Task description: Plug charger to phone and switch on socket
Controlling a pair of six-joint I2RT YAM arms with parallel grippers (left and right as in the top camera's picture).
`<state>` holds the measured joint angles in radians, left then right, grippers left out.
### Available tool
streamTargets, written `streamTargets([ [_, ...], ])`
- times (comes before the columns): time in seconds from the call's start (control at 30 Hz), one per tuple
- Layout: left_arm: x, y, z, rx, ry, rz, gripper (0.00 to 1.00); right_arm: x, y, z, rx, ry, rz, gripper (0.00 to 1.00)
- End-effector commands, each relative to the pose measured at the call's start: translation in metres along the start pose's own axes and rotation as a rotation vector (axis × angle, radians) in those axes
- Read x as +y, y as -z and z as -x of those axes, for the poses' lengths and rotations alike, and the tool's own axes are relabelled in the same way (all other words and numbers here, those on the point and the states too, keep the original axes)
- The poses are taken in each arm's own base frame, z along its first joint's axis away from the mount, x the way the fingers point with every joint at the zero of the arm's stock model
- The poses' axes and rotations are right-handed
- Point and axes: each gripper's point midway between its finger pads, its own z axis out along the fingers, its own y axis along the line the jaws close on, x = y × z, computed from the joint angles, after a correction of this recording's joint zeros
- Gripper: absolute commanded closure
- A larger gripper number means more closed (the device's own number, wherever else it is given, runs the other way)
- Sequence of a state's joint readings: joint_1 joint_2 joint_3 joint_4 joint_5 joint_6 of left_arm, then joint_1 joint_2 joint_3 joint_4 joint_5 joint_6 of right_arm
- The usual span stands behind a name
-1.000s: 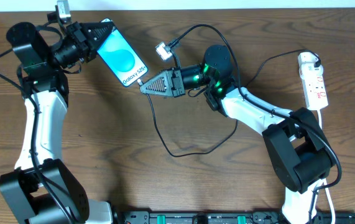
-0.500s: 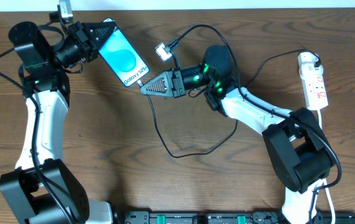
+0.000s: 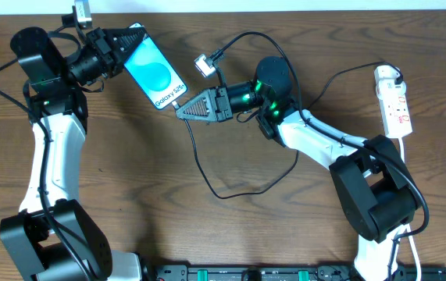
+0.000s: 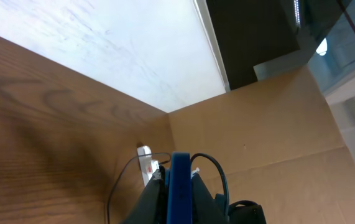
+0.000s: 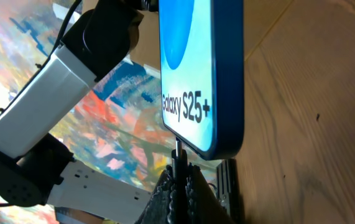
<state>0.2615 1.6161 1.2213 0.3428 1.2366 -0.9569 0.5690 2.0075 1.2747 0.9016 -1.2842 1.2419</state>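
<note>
The right gripper (image 5: pixel 178 168) is closed tight on the connector (image 5: pixel 177 151). The tip meets the bottom edge of the phone (image 5: pixel 202 74); whether it sits fully in the port I cannot tell. The left gripper (image 3: pixel 131 40) is clamped on the phone's top end and holds it tilted over the table (image 3: pixel 129 195). So the plugging step is in hand. Next, I think, comes a straight push along the phone, then release. The cable (image 3: pixel 207 168) loops loose under the right arm and may snag it. Its far end is plugged into the socket (image 3: pixel 394 100), which is well apart at the right edge.
</note>
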Motion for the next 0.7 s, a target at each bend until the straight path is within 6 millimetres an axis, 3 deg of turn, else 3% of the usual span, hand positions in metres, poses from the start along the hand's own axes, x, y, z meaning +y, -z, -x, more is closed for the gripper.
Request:
streamTargets([
  [0.0, -0.0099, -0.0013, -0.0088, 0.054, -0.035, -0.039, 0.92, 0.0018, -0.0024, 0.0102, -0.040, -0.005, -0.007, 0.99],
  [0.67, -0.0078, -0.0015, -0.0054, 0.035, -0.008, -0.026, 0.93, 0.0032, -0.0025, 0.0058, -0.015, 0.052, 0.001, 0.99],
])
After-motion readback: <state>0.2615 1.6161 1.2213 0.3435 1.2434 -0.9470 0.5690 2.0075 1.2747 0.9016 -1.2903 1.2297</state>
